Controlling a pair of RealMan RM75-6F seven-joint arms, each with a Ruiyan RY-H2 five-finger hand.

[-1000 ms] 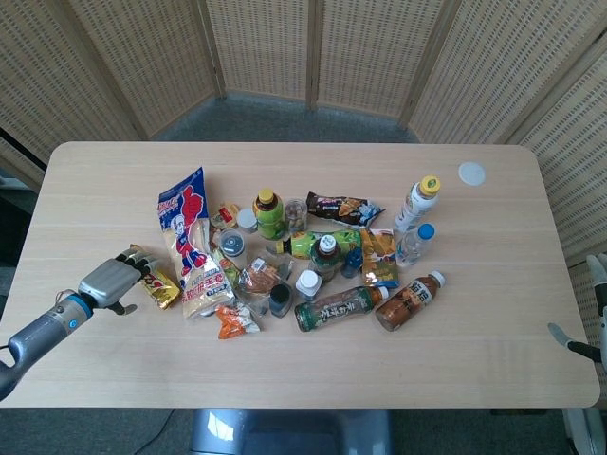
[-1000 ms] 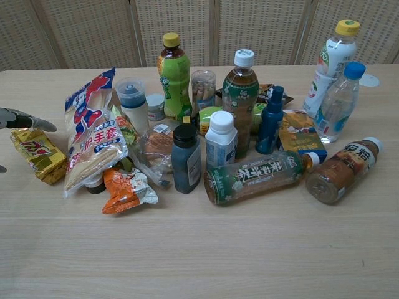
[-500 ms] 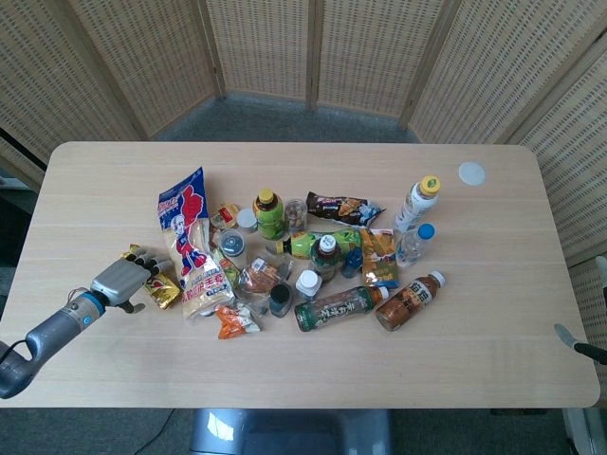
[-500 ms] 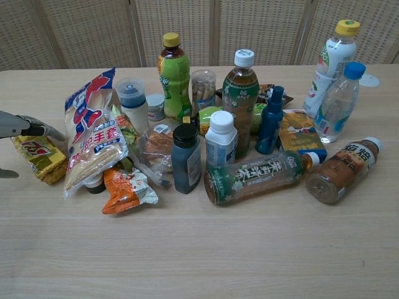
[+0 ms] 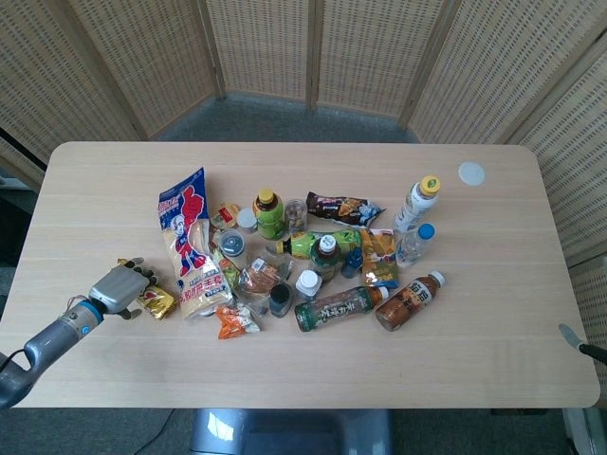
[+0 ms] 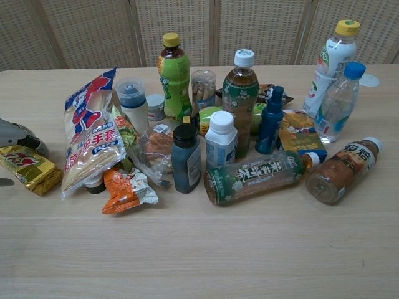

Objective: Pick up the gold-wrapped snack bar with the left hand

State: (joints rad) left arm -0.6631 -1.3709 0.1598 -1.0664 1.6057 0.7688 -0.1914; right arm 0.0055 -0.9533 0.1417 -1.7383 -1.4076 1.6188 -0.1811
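Note:
The gold-wrapped snack bar (image 5: 155, 302) lies on the table at the left edge of the pile, also low at the left in the chest view (image 6: 30, 169). My left hand (image 5: 120, 287) lies over its left end, fingers (image 6: 20, 136) curled down onto the top of the wrapper and the thumb just below it at the frame edge. The bar rests on the wood, angled, with its right end free. Of my right hand (image 5: 580, 347) only a thin dark sliver shows at the right edge of the head view, far from the pile.
A tall blue-and-red bag of gloves lies right beside the bar. An orange packet (image 6: 124, 189), several bottles such as the green one (image 6: 173, 76) and a lying tea bottle (image 6: 259, 176) crowd the middle. A white lid (image 5: 471, 173) sits at the far right.
My left hand has come down onto the gold bar, and the bar has slid a little toward the near left. The right hand has slipped further out of frame.

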